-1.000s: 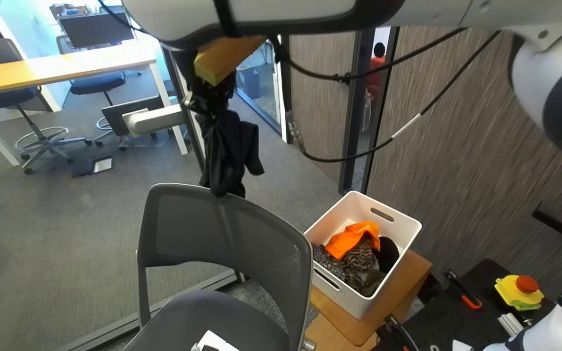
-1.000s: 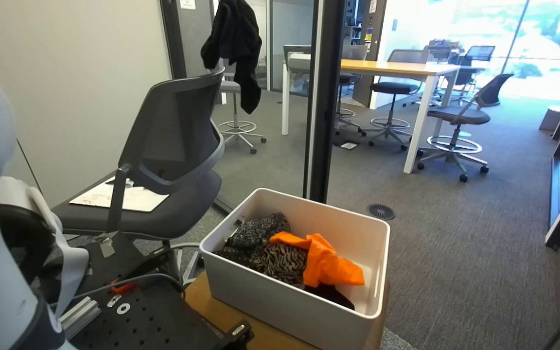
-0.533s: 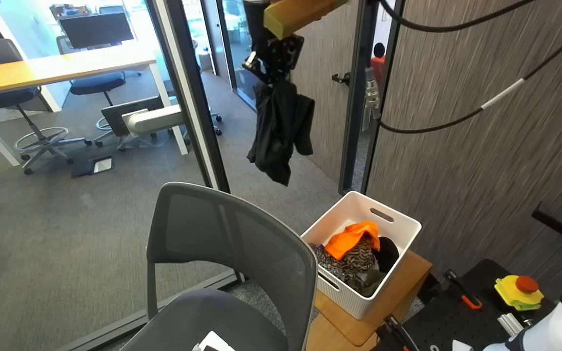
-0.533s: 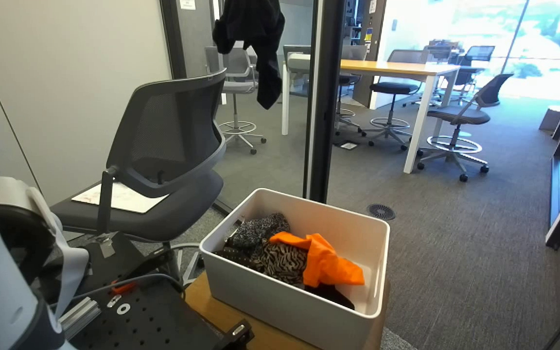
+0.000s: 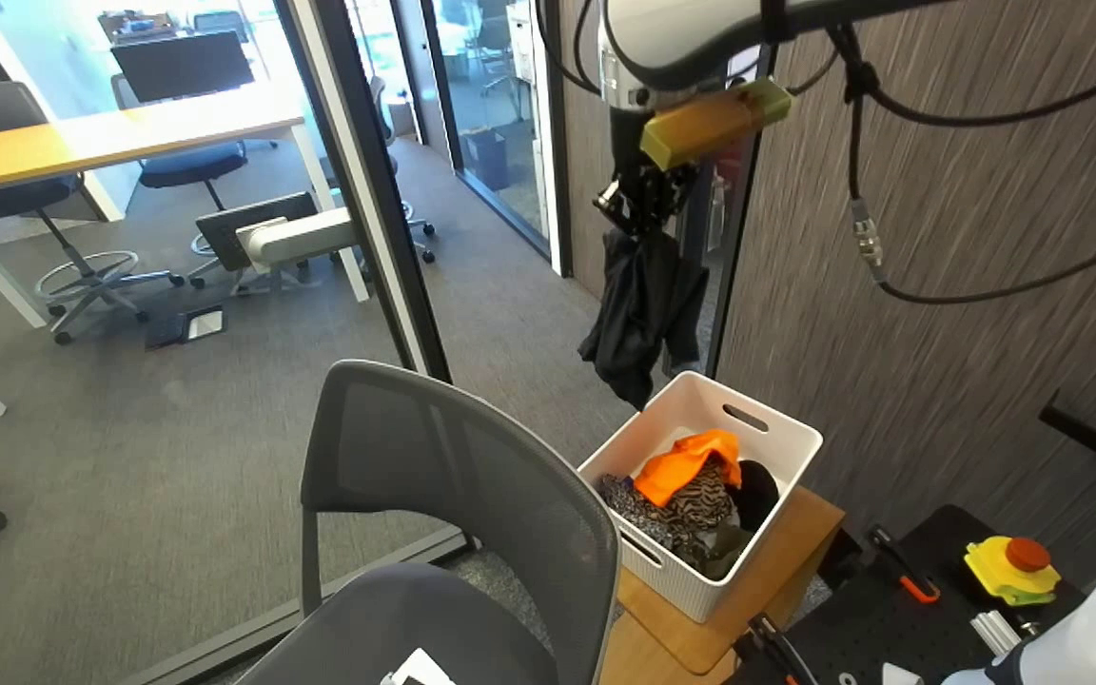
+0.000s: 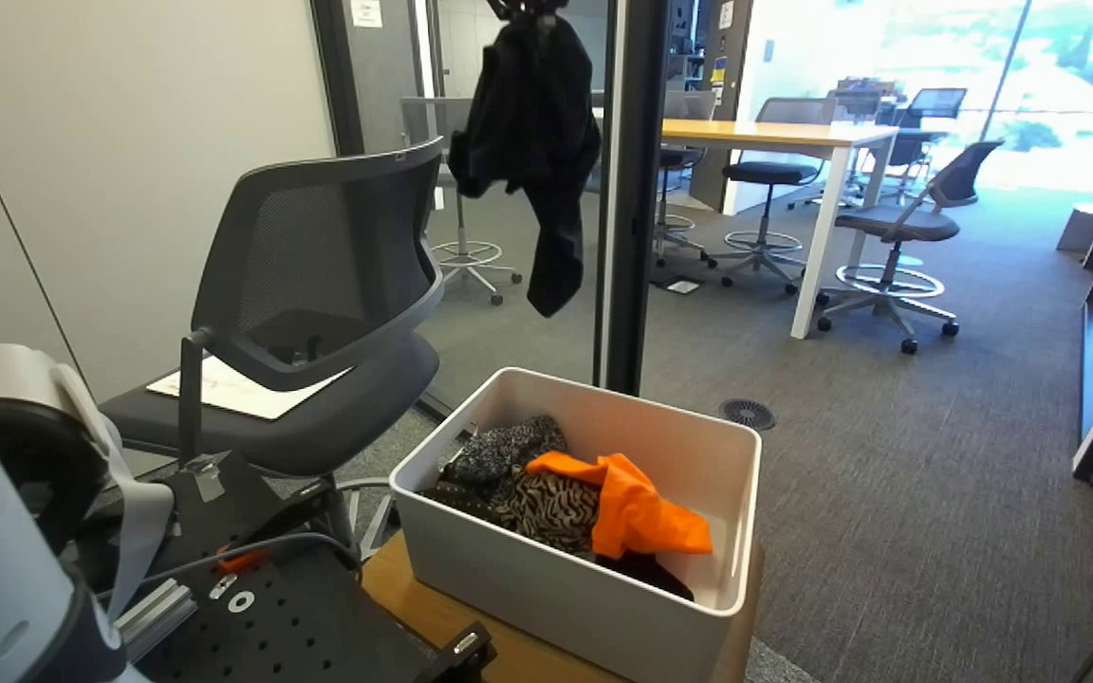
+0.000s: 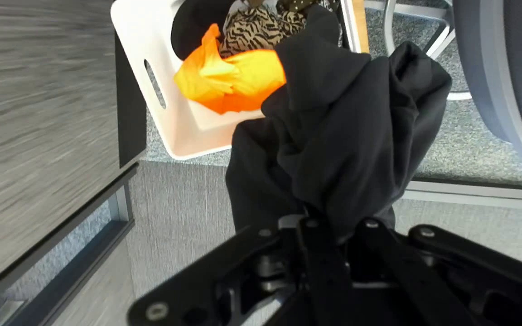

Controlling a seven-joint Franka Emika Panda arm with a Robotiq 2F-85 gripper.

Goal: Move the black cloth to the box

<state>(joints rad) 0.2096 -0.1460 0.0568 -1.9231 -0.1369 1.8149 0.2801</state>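
Gripper [image 7: 340, 233] pinching the black cloth [image 7: 342, 154] by its top, rest hanging down — in an exterior view it's at 12 o'clock from the box [image 6: 556, 607], outside it, gap between its lower end and the rim. Wrist view puts the box at 10 o'clock from the black cloth, which hides part of it. Box sits on a wood board [image 5: 672, 636], orange cloth [image 6: 637, 512] and striped cloth [image 6: 554, 512] inside — chair [image 5: 462, 466] at 9 o'clock from the box in an exterior view.

An office: table [image 5: 129, 126], chairs [image 6: 898, 226], monitor [image 5: 182, 67]
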